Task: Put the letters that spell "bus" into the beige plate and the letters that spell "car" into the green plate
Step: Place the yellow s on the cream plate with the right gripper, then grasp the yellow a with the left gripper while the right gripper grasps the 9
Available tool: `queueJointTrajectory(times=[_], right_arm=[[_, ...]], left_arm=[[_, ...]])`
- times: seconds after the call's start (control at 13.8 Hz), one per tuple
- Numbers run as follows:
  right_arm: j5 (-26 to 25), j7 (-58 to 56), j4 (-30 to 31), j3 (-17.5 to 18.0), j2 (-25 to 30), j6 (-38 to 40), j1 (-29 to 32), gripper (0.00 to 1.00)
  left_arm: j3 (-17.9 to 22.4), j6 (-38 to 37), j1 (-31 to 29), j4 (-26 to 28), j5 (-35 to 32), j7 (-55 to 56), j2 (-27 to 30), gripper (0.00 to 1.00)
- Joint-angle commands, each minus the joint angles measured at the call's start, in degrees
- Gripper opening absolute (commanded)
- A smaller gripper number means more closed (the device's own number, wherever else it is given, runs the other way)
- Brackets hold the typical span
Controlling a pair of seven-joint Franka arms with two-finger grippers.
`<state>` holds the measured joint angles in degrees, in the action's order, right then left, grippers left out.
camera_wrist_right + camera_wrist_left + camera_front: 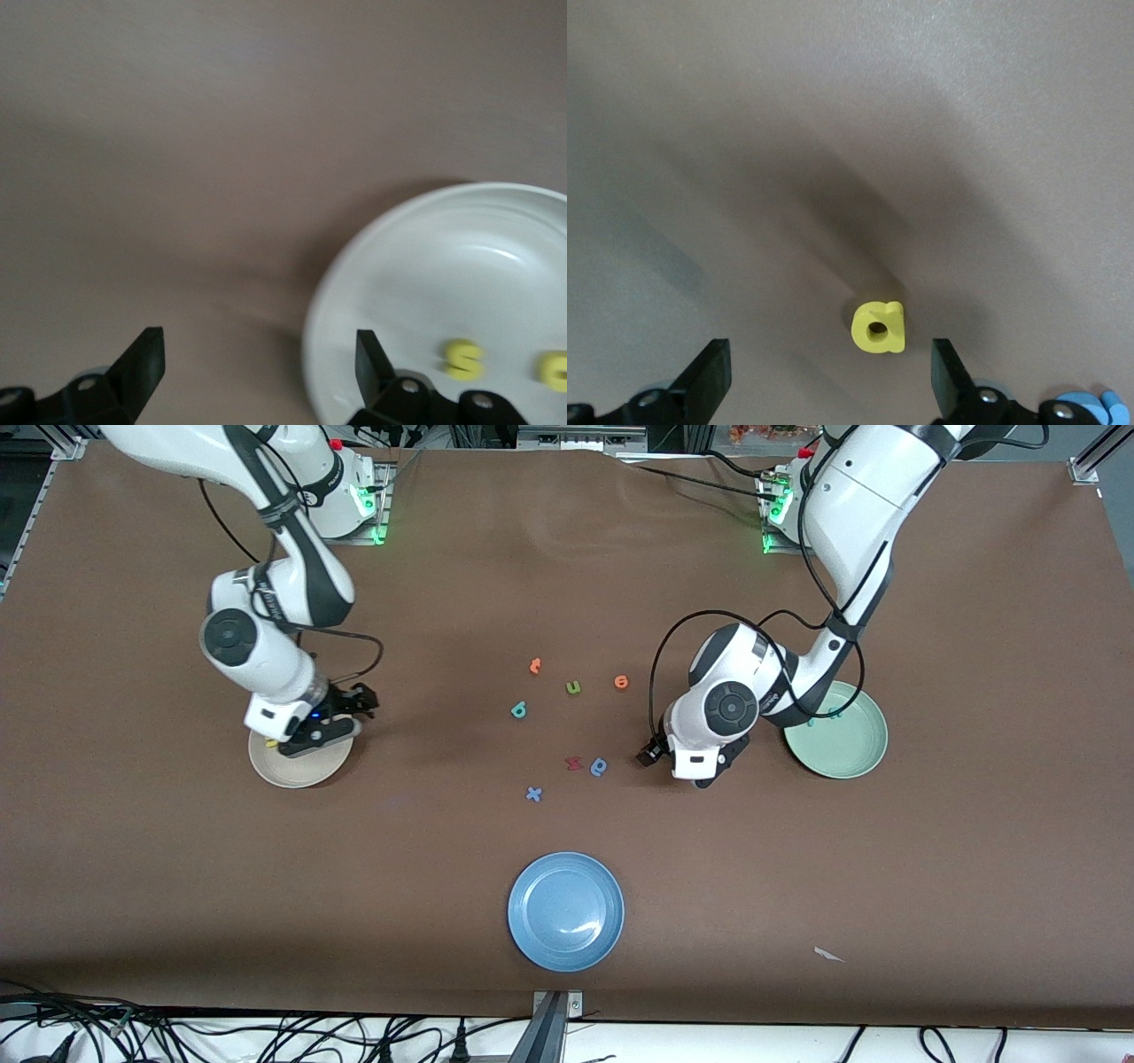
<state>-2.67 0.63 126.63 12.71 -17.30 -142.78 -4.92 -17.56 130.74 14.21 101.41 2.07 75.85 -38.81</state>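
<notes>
**Ana:** Over the beige plate (301,766), at the right arm's end of the worktop, hangs the right pincer (257,354), its jaws spread wide with nothing between them. Its wrist view shows a yellow s (463,359) lying in the plate, and the edge of another yellow letter (555,370) beside it.

**Ben:** And the left pincer (831,363)?

**Ana:** Also wide open and empty, low over bare worktop beside the green plate (852,746). A yellow a (878,327) lies flat between its fingers, touching neither. I can just make out a small teal piece (834,712) in the green plate; which letter it is, I cannot tell.

**Ben:** What's left in the middle?

**Ana:** A teal b (519,709), with an olive u (573,686) and 2 orange letters (535,665) farther from the front camera. A dark blue round letter (600,766) lies nearer to it. The blue plate (566,911) holds nothing.

**Ben:** How will that a handle?

**Ana:** My guess: foam, almost weightless and squashy, so it will not break but could flip or cling to a finger. I would pinch it across its outer edges, squarely, with a gentle squeeze, keeping low on the worktop so it does not pop out sideways.
</notes>
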Motion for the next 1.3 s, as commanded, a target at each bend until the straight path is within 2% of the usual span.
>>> queueJointTrajectory(times=[0.0,0.14,0.36,0.58,0.8,0.87,1.01,1.23], right_arm=[[1.2,9.0,-3.8,0.7,-2.5,0.3,-5.0,0.96],[0.9,14.9,-6.2,0.7,-4.2,0.3,-8.9,0.95],[0.3,24.0,-9.6,0.7,-7.5,0.3,-13.3,0.95],[-3.5,32.2,-12.5,0.6,-10.3,0.3,-17.0,0.95],[-5.6,38.0,-15.2,0.3,-12.6,0.3,-20.5,0.95],[-5.7,39.4,-15.9,0.1,-13.4,0.3,-21.4,0.94],[-6.5,42.7,-18.2,0.0,-15.5,0.4,-23.3,0.94],[-12.5,48.8,-19.2,-0.1,-17.8,0.3,-24.6,0.94]], left_arm=[[0.9,3.8,0.8,0.0,-1.6,4.8,-0.1,0.99],[0.9,6.4,1.0,0.0,-1.7,6.1,-0.8,0.97],[1.0,6.8,1.2,0.0,-1.8,6.1,-1.3,0.89],[1.0,7.2,1.3,0.0,-1.8,6.8,-1.8,0.88],[1.0,8.0,1.3,0.0,-1.8,6.8,-2.3,0.82],[1.0,8.0,1.3,0.0,-1.8,6.9,-2.3,0.78],[1.0,8.0,1.2,-0.1,-1.8,6.8,-2.3,0.59],[0.9,7.9,1.3,-0.1,-1.8,6.7,-2.5,0.4]])
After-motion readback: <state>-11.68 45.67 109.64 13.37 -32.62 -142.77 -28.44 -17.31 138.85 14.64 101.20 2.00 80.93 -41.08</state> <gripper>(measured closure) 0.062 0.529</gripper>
